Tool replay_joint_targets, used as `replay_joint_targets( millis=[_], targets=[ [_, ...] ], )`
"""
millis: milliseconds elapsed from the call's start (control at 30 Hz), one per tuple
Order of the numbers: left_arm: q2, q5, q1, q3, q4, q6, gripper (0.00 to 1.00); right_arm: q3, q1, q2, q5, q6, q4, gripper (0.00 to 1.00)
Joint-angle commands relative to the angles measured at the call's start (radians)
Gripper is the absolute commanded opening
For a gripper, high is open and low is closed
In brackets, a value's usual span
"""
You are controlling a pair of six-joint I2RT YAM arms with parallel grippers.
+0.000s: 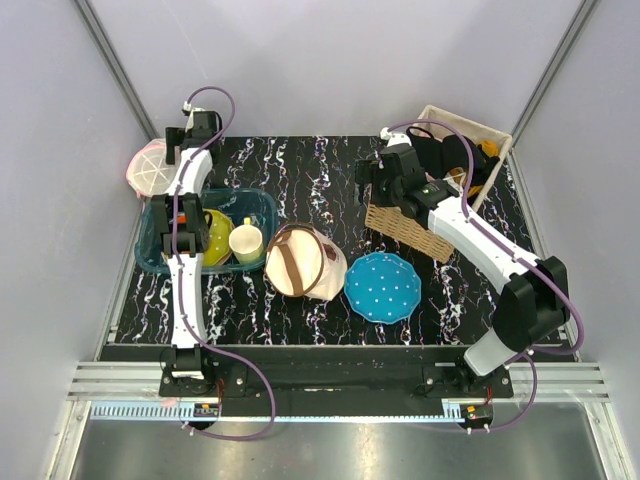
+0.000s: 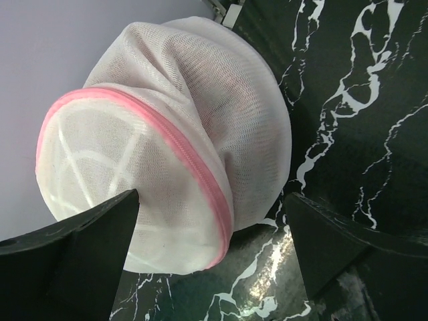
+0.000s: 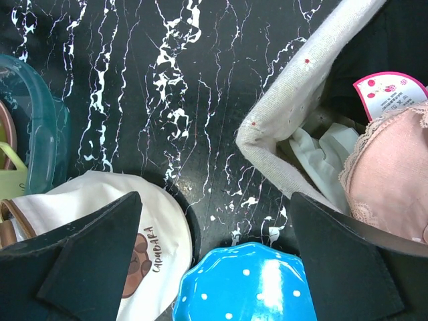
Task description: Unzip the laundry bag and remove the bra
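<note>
Left wrist: laundry bag (image 2: 167, 134) dead ahead of left gripper (image 2: 210, 200), jaws spread, pink zipper (image 2: 194, 167) running diagonally across. Right gripper (image 3: 215, 200), also spread, well apart.

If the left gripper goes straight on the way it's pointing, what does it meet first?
Most likely the laundry bag, its white mesh and pink zipper rim lying right ahead of the open left gripper; how far off is unclear.
</note>
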Motion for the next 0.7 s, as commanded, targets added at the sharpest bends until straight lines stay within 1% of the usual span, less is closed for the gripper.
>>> replay_joint_targets(
  millis=[0,33,133,233,267,300,333,367,433,467,567,600,633,667],
  targets=[
    [-0.028,0.053,0.034,0.042,-0.008,0.021,0.99,0.044,0.009,0.0,-0.009,-0.018,0.014,1.0],
    [-0.026,0.064,0.037,0.041,-0.021,0.048,0.99,0.043,0.011,0.002,-0.009,-0.015,0.014,1.0],
    [-0.016,0.017,0.038,0.029,-0.025,0.087,0.99,0.05,0.011,0.012,-0.02,-0.009,0.014,1.0],
    [0.001,0.011,0.041,0.021,-0.021,0.091,0.99,0.076,0.011,0.037,-0.024,-0.009,0.01,1.0],
    [0.006,0.012,0.044,0.021,-0.019,0.091,0.98,0.086,0.011,0.048,-0.026,-0.01,0.008,1.0],
    [0.012,0.011,0.043,0.021,-0.018,0.093,0.94,0.105,0.012,0.064,-0.027,-0.013,-0.001,1.0],
    [0.018,0.008,0.043,0.021,-0.019,0.088,0.89,0.115,0.012,0.072,-0.029,-0.015,-0.005,1.0],
    [0.02,0.009,0.043,0.019,-0.019,0.087,0.72,0.121,0.014,0.08,-0.026,-0.016,-0.007,1.0],
    [0.015,0.001,0.04,0.01,-0.018,0.087,0.55,0.133,0.014,0.092,-0.029,-0.018,-0.012,1.0],
    [0.009,-0.002,0.037,0.002,-0.013,0.09,0.4,0.135,0.015,0.097,-0.029,-0.018,-0.01,1.0],
    [-0.019,-0.025,0.025,-0.027,0.013,0.107,0.17,0.141,0.015,0.111,-0.035,-0.013,-0.01,1.0],
    [-0.028,-0.032,0.017,-0.03,0.015,0.108,0.04,0.142,0.017,0.114,-0.037,-0.009,-0.01,1.0],
    [-0.037,-0.051,0.011,-0.036,0.016,0.107,0.0,0.142,0.017,0.114,-0.038,-0.007,-0.01,1.0],
    [-0.064,-0.063,0.005,-0.044,0.018,0.107,0.0,0.141,0.018,0.114,-0.038,-0.008,-0.01,1.0]
  ],
)
